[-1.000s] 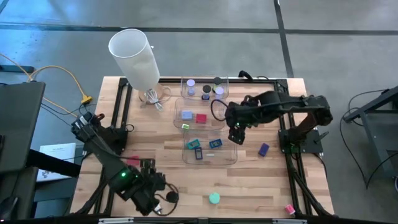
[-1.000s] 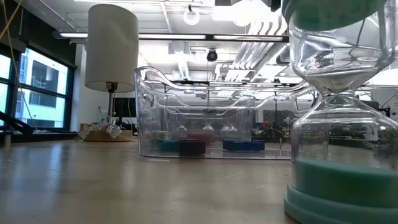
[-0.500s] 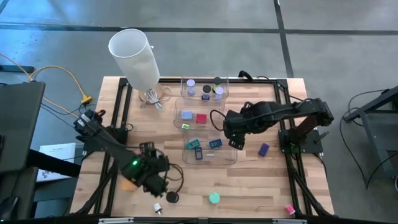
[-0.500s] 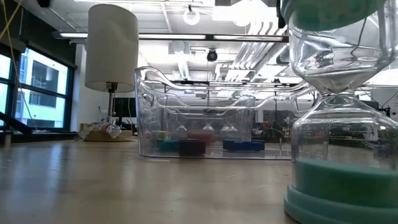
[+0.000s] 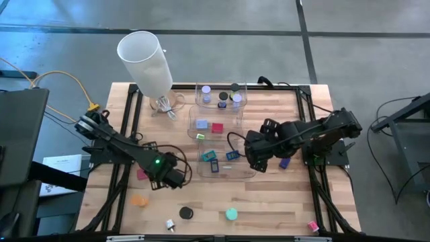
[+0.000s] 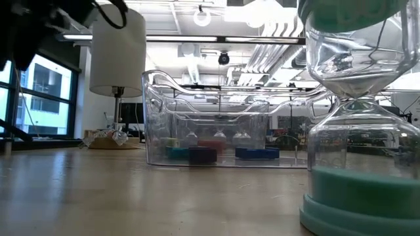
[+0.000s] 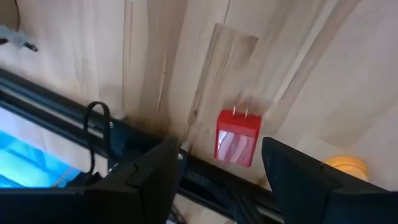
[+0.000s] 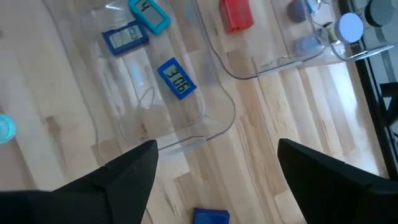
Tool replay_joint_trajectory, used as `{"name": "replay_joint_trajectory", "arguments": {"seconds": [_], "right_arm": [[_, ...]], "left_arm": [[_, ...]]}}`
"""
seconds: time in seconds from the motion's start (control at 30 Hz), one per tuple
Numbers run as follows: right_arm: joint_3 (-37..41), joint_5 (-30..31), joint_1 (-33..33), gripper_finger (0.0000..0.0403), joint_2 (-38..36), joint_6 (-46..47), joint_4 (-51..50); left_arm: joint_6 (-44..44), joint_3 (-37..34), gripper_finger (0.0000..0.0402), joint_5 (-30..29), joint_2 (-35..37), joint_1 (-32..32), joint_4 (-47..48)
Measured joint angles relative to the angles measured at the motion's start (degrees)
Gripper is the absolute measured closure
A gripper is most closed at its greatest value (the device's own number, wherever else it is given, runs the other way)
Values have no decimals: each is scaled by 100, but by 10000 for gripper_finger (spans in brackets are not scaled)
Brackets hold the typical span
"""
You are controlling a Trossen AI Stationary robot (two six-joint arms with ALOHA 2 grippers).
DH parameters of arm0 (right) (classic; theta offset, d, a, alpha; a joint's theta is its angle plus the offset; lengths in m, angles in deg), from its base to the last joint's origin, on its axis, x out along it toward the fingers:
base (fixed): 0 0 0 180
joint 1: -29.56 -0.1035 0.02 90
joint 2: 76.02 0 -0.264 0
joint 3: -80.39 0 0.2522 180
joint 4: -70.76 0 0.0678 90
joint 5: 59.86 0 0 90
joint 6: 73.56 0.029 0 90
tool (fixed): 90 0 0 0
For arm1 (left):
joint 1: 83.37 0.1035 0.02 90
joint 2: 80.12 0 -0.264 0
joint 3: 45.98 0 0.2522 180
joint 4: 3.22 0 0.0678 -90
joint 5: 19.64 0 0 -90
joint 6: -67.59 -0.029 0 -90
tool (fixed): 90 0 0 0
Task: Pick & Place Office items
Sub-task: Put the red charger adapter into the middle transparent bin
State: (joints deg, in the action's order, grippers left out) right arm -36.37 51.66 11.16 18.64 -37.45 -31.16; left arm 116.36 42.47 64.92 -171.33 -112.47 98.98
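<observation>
Loose office items lie flat on the wooden table: a red block (image 5: 141,175) (image 7: 236,137), an orange disc (image 5: 138,200) (image 7: 345,167), a black disc (image 5: 185,213), a purple-blue block (image 5: 285,162) (image 8: 210,216) and a pink block (image 5: 312,226). Other small pieces sit inside the clear bins (image 5: 225,161). My left gripper (image 5: 176,176) (image 7: 217,146) hangs open and empty over the table, right of the red block. My right gripper (image 5: 259,161) (image 8: 216,146) is open and empty at the near bin's right end, beside the purple-blue block.
A tall white cylinder (image 5: 144,59) stands at the far left corner. Three clear bins run from the far edge to the middle (image 5: 220,94) (image 5: 215,124). A teal hourglass (image 5: 231,214) (image 6: 354,131) stands near the near edge. Black frame rails (image 5: 127,114) line both table sides.
My left gripper has moved from the near edge toward the table's middle, away from the black disc; the orange disc now shows uncovered where the arm was. My right gripper has moved toward the near edge, from the middle bin's right side to the near bin's right end.
</observation>
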Motion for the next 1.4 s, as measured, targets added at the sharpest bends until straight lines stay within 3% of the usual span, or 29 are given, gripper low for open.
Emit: {"name": "replay_joint_trajectory", "arguments": {"seconds": [0.2, 0.3, 0.5, 0.73, 1.07, 1.4], "right_arm": [[-1, 0, -93, 81, 0, 117, 61], [-2, 2, -93, 81, 0, 180, 59], [-2, 2, -89, 81, 0, 175, 81], [-2, 2, -89, 81, 0, 169, 115], [-7, 4, -89, 81, 4, 121, 202], [-7, 107, -89, 81, 4, 119, 208]], "left_arm": [[195, -571, 179, 3, 564, -269, -974], [324, -917, 179, 304, 819, -311, -1401], [606, -1529, 179, 732, 912, -269, -1280], [414, -2132, 179, 1630, 806, 158, -1345], [55, -2258, 179, 1797, 806, 203, -1937], [393, -2270, 179, 1661, 806, 205, -1978]]}}
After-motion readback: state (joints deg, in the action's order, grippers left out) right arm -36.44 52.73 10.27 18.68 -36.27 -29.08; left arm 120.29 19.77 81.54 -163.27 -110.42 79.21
